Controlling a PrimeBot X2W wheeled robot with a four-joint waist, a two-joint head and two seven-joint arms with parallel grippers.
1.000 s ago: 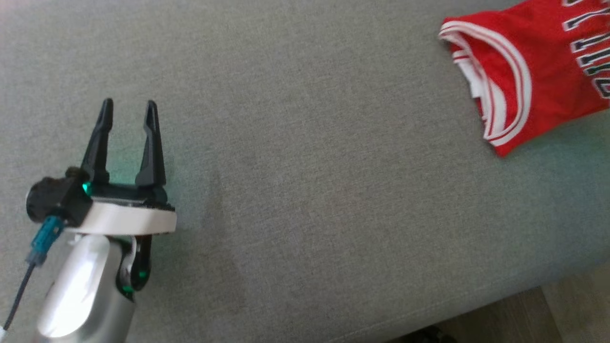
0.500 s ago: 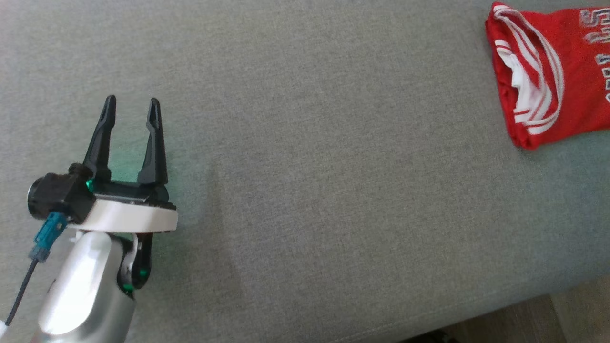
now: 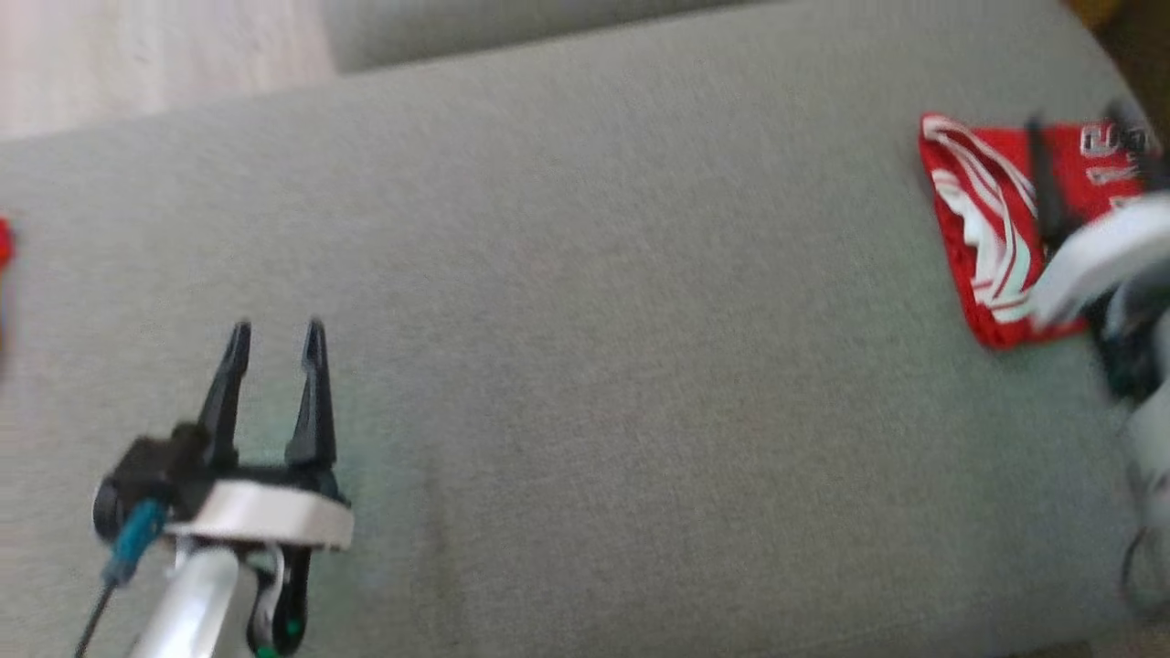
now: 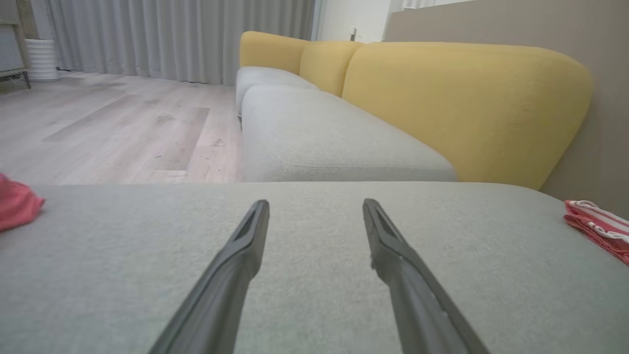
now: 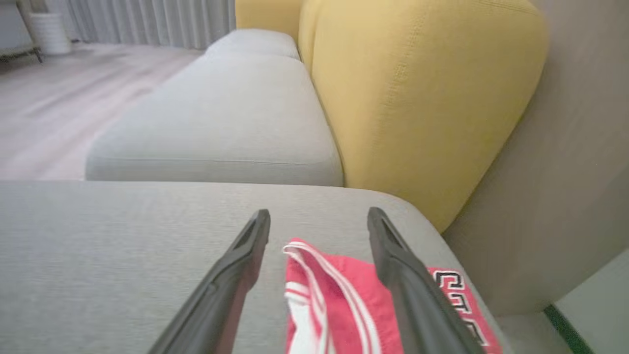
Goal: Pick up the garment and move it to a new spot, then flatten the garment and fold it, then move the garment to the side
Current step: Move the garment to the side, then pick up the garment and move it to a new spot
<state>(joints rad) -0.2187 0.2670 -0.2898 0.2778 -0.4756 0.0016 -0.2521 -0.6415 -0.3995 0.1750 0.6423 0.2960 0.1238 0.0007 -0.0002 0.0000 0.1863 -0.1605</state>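
The garment, a red jersey with white stripes and lettering, lies folded at the right end of the grey sofa seat. My right gripper, blurred, hovers over it. In the right wrist view the right gripper is open, and the garment lies under and between the two fingers, ungripped. My left gripper is open with nothing in it, low over the bare seat far to the left. The left wrist view has the left gripper wide apart and the garment at the right edge.
A yellow backrest rises just beyond the garment, with a wall to its right. A second grey cushion lies ahead, and wooden floor to its left. Another red cloth sits at the seat's far left edge.
The head camera has shifted, so the seat's far edge and floor now show. My right gripper has come into view over the garment. The left gripper has stayed open.
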